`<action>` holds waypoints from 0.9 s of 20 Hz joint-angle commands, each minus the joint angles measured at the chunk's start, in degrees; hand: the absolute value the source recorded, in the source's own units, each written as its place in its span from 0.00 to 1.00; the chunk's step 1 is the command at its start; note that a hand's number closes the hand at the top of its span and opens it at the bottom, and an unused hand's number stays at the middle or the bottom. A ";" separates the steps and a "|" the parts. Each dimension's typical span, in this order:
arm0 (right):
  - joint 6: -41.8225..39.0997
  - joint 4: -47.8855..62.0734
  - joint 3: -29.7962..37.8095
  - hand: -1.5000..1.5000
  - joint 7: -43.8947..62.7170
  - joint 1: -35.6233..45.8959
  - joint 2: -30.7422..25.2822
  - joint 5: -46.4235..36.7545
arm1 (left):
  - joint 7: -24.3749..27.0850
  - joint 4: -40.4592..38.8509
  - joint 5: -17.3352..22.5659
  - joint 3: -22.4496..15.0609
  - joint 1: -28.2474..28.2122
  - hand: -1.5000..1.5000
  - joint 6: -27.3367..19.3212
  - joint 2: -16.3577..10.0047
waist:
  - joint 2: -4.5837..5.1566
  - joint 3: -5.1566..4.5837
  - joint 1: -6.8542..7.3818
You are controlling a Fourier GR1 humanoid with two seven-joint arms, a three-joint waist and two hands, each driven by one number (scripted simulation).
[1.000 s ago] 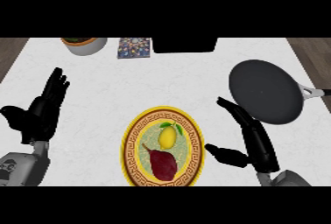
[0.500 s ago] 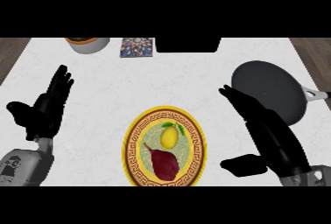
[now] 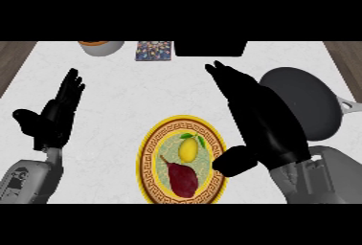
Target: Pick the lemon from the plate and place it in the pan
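Yellow lemon (image 3: 188,148) lies ungrasped on the plate (image 3: 150,153), lower centre. We hold our right hand (image 3: 262,119) flat-open and empty just right of it, and our left hand (image 3: 56,115) rests open at frame left. Grasping it and carrying it to the pan (image 3: 311,105) both remain.

Bright, even light washes the pale counter (image 3: 141,91), its marbling faint; the plate (image 3: 148,158) looks vivid, while the left hand (image 3: 53,119) and right hand (image 3: 265,119) show as flat black shapes

Yellow lemon (image 3: 188,148) on patterned plate (image 3: 152,143); dark pan (image 3: 314,103) well to its right.
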State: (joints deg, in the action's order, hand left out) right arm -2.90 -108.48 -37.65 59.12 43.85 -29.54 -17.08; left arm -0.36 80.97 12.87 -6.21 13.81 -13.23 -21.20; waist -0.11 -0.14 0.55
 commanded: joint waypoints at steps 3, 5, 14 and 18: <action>-5.22 2.66 -0.16 0.00 7.06 3.99 11.51 1.85 | 2.41 -0.84 -0.07 0.77 -2.97 0.50 1.94 1.38 | 0.04 0.08 -0.17; -4.03 7.90 -1.00 0.00 4.56 4.56 15.95 0.18 | -6.09 4.54 -0.86 0.83 0.54 0.50 -0.23 -0.16 | 0.02 0.12 0.08; -3.34 12.56 -6.05 0.00 10.44 -1.03 22.84 -8.98 | -5.39 3.99 -3.16 0.35 0.62 0.50 -0.98 2.81 | -0.14 0.14 -0.38; -5.92 16.16 -2.51 0.00 8.60 -0.74 23.40 -11.03 | -3.13 1.85 -2.08 3.35 0.14 0.50 3.12 0.46 | 0.00 0.12 -0.38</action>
State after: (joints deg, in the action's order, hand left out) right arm -6.48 -94.28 -40.44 61.32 43.06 -8.88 -25.49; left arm -1.95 81.62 10.87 -3.49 13.82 -11.25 -19.91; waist -0.08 -0.03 0.14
